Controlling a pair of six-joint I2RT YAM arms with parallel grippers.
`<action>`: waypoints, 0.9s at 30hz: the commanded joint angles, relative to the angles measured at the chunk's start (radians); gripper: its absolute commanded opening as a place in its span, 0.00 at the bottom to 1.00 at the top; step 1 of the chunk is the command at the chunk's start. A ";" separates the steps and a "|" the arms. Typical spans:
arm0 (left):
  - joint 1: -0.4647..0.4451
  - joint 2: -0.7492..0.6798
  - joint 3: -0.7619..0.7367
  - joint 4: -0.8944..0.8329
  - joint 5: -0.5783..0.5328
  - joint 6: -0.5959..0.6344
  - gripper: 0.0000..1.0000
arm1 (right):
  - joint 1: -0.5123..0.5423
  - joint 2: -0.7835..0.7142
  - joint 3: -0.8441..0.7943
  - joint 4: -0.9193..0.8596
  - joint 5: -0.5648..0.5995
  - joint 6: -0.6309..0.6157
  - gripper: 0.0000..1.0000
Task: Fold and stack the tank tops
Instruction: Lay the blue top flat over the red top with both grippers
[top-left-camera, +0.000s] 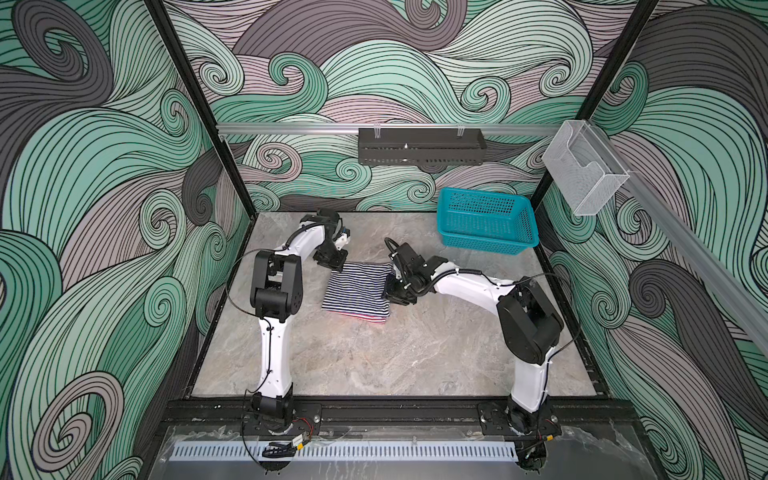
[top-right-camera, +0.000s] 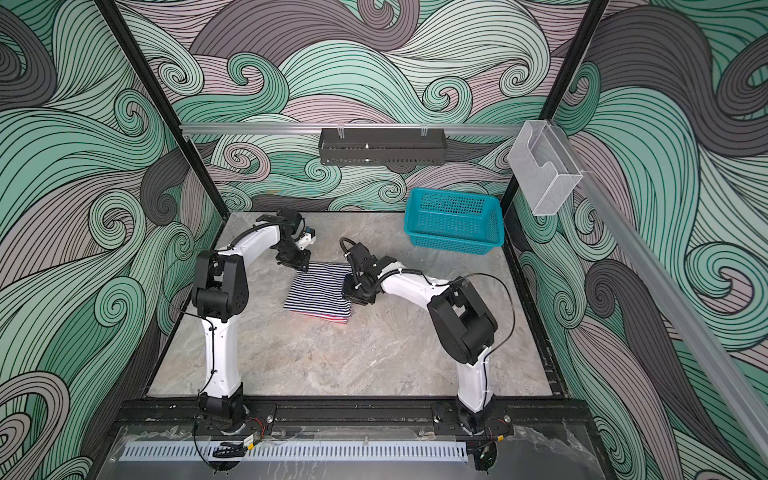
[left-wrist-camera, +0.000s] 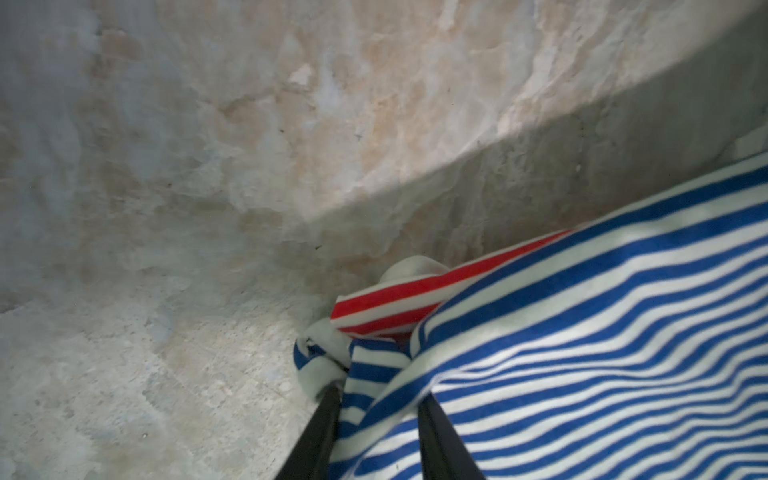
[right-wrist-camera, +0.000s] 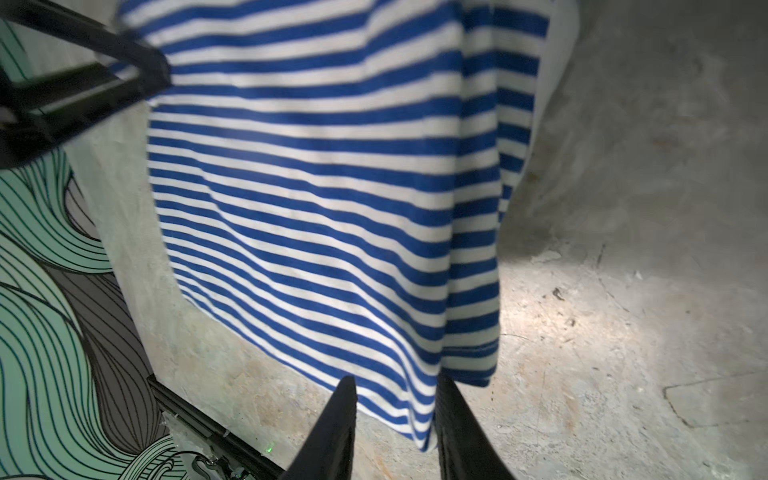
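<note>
The navy-and-white tank top (top-left-camera: 357, 291) (top-right-camera: 320, 291) lies folded in a rough square mid-table. It rests on the red-and-white tank top (top-left-camera: 362, 318) (top-right-camera: 328, 318), which shows only as a thin strip along the near edge. In the left wrist view a red-striped corner (left-wrist-camera: 395, 295) pokes out from under the navy cloth (left-wrist-camera: 582, 332). My left gripper (top-left-camera: 334, 266) (top-right-camera: 300, 266) (left-wrist-camera: 378, 395) is at the stack's far-left corner, jaws apart with bunched navy fabric between them. My right gripper (top-left-camera: 388, 291) (top-right-camera: 348, 291) (right-wrist-camera: 397, 380) is at the right edge, jaws apart around the navy hem (right-wrist-camera: 311, 187).
A teal mesh basket (top-left-camera: 486, 220) (top-right-camera: 455, 224) stands at the back right of the marble table. A black tray (top-left-camera: 422, 147) hangs on the back rail and a clear holder (top-left-camera: 584, 166) on the right rail. Patterned walls enclose three sides.
</note>
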 joint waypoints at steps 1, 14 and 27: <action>-0.001 0.007 0.001 0.025 -0.054 -0.018 0.35 | -0.009 0.036 0.077 -0.018 0.032 -0.012 0.32; -0.009 0.018 -0.027 0.040 -0.054 -0.032 0.35 | -0.044 0.125 -0.010 0.087 -0.001 0.018 0.07; -0.010 -0.228 -0.164 0.048 -0.076 0.002 0.51 | -0.089 0.133 0.176 0.000 -0.020 -0.060 0.27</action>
